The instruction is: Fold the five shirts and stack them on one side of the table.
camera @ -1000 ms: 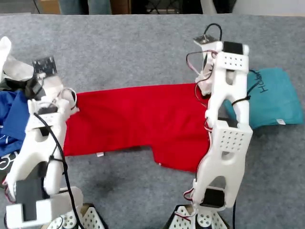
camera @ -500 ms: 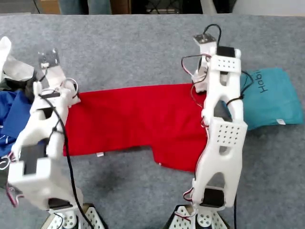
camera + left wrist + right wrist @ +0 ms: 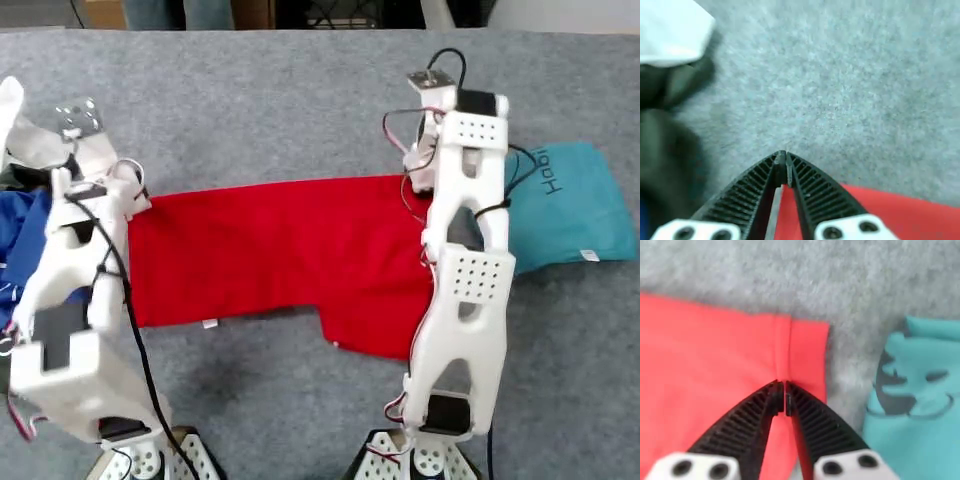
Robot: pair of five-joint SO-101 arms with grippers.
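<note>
- Red shirt (image 3: 280,255) lies flat and spread wide across the middle of the table (image 3: 280,100). It is a long strip from the left side to the right side, with one flap sticking out toward the near edge.
- Left gripper (image 3: 784,165) sits at the shirt's left end, by its far corner. Its pincer is squeezed tight, tips touching, with red cloth between the ribbed black jaws. I think it is holding the shirt.
- Right gripper (image 3: 781,390) sits at the shirt's right end, on a stitched seam near the far edge of the cloth. Its pincer is squeezed tight too and looks pinched on the red cloth.
- Both ends are held, I think, so the two arms can lift the far edge together and fold it over evenly.
- Teal shirt (image 3: 570,205) is already folded into a puffy block by the right edge of the table, just beside the red one. That looks like the stacking spot.
- Blue shirt (image 3: 25,250), a white cloth (image 3: 25,140) and a dark thing (image 3: 665,100) are bunched at the left edge.
- Red cloth looks soft and smooth. The table top is grey and fuzzy.
</note>
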